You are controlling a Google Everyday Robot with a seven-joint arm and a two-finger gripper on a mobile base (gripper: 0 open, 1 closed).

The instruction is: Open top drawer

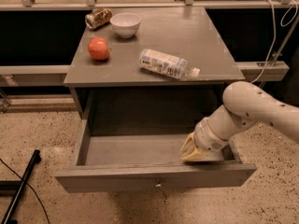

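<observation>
The top drawer (117,181) of the grey table stands pulled out, and its flat front with a small brass knob (158,185) faces the floor side. Its inside is bare grey wood. My gripper (194,149) is down inside the drawer at the right front corner, just behind the front panel and touching or nearly touching it. The white arm (254,108) reaches in from the right, over the drawer's right side wall.
On the table top (205,36) lie a plastic bottle (163,63) on its side, a red apple (99,48), a white bowl (125,24) and a tipped can (98,17). A black stand leg (21,185) lies on the speckled floor at the left. Cables (280,27) hang at the right.
</observation>
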